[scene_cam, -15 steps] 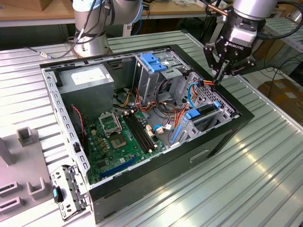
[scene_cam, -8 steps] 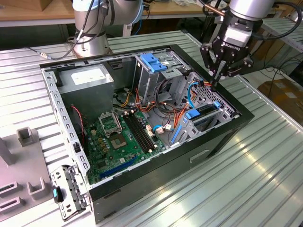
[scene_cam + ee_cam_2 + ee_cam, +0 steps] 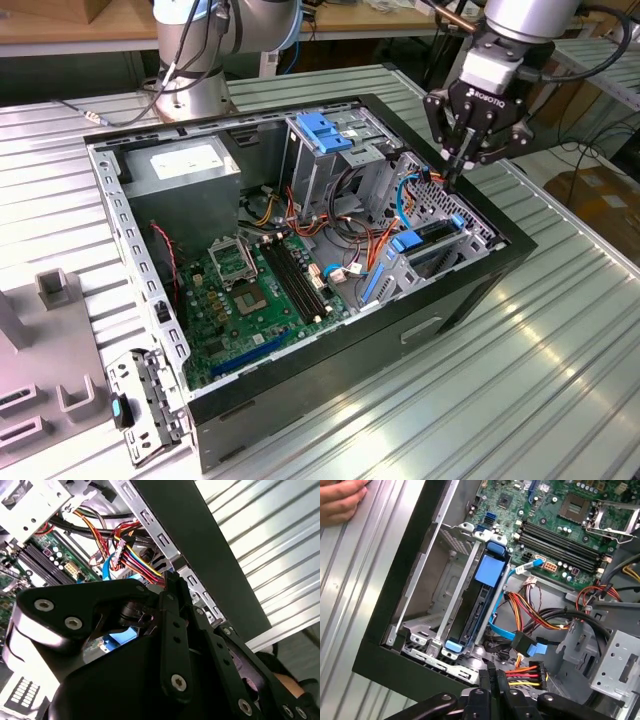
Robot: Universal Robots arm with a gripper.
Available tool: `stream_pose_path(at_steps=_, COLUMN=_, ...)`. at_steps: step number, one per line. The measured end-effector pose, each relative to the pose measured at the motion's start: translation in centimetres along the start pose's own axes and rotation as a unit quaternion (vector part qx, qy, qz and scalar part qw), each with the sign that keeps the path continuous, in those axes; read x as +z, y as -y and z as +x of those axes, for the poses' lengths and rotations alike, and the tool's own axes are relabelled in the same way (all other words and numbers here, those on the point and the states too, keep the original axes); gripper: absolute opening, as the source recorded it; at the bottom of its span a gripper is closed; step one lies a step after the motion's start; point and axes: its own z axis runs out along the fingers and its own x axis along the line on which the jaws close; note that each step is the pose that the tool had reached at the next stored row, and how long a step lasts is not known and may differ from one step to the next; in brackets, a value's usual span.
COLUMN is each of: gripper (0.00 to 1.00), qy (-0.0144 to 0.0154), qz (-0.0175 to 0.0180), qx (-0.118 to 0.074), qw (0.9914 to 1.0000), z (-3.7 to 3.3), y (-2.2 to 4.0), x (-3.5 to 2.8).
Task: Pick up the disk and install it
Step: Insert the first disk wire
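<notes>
The disk (image 3: 432, 240) stands on edge in the metal bay at the corner of the open computer case nearest the exterior view's right. Its blue carrier rails show at both ends. In the first wrist view the disk (image 3: 479, 605) is a dark slab between two metal rails, with a broad blue tab over one end. My gripper (image 3: 452, 176) hangs just above and behind the bay, clear of the disk. Its fingers are shut on what looks like a cable plug, as both wrist views also show (image 3: 493, 674) (image 3: 170, 577).
Red, yellow and blue cables (image 3: 530, 610) run beside the bay. The case also holds a motherboard (image 3: 250, 290), a grey power-supply box (image 3: 185, 170) and a drive cage with a blue latch (image 3: 325, 130). A person's hand (image 3: 340, 500) rests on the table beside the case. Grey fixtures (image 3: 50, 340) stand at the exterior view's left.
</notes>
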Motion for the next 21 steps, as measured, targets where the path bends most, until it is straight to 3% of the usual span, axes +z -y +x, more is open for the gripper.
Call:
stream_pose_path(at_steps=2, gripper=0.16, qy=-0.0004, qz=-0.0023, qx=0.028, qw=0.99960, z=0.00, y=0.00, x=0.00)
stream_pose_path(at_steps=6, gripper=0.16, qy=-0.0007, qz=-0.0045, qx=0.055, qw=0.99845, z=0.00, y=0.00, x=0.01)
stream_pose_path(at_steps=10, gripper=0.16, qy=-0.0015, qz=-0.0083, qx=0.102, qw=0.99478, z=-0.01, y=0.00, x=0.09)
stream_pose_path(at_steps=14, gripper=0.16, qy=-0.0017, qz=-0.0100, qx=0.123, qw=0.99239, z=-0.02, y=-0.03, x=0.15)
stream_pose_path(at_steps=15, gripper=0.16, qy=-0.0018, qz=-0.0109, qx=0.134, qw=0.99094, z=-0.03, y=-0.04, x=0.20)
stream_pose_path(at_steps=16, gripper=0.16, qy=-0.0020, qz=-0.0120, qx=0.148, qw=0.98894, z=-0.03, y=-0.04, x=0.23)
stream_pose_path(at_steps=19, gripper=0.16, qy=-0.0023, qz=-0.0138, qx=0.169, qw=0.98547, z=-0.03, y=-0.04, x=0.25)
stream_pose_path(at_steps=21, gripper=0.16, qy=-0.0024, qz=-0.0143, qx=0.176, qw=0.98434, z=-0.03, y=-0.04, x=0.26)
